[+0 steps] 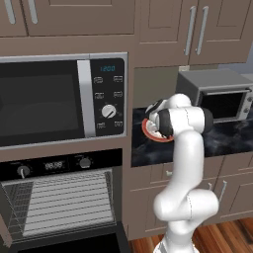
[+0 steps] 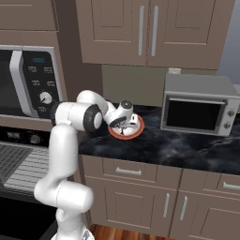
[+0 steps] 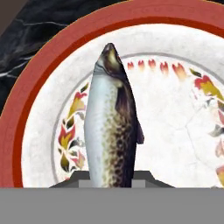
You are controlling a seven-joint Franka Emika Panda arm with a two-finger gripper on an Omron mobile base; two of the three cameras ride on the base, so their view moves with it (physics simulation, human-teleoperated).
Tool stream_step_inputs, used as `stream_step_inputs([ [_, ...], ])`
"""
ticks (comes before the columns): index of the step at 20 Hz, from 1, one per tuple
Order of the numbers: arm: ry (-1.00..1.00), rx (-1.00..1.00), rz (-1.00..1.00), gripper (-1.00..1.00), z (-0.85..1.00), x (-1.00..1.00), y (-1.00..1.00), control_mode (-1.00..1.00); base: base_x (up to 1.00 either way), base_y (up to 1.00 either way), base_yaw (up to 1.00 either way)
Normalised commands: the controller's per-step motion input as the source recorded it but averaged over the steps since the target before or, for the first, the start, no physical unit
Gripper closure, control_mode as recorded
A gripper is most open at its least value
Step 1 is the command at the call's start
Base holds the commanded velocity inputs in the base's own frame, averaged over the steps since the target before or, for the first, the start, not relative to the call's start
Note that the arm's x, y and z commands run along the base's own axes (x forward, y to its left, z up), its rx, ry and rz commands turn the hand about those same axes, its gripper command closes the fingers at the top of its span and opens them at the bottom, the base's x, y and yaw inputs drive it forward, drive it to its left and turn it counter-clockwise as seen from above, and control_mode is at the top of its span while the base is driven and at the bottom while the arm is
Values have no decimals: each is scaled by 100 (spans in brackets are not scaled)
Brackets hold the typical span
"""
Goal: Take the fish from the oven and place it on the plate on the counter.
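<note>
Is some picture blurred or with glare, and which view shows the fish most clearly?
Hand view: sharp and evenly lit, the fish large over the plate, no glare. Right base view: soft rendering, end effector above the plate, fish too small to make out. Left base view: the arm hides most of the plate.

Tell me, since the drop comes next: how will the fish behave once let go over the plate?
The fish looks stiff, extending straight from the gripper. It seems smooth and tapered, so perhaps slippery. Being slender, it should tip flat onto the plate rather than roll.
</note>
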Motion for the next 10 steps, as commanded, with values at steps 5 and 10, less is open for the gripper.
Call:
stream_step_inputs([
  [5, 0, -3, 1, 100, -35, 22, -6, -100, 0, 0, 0],
  [10, 0, -1, 0, -100, -20, 14, -3, -100, 0, 0, 0],
])
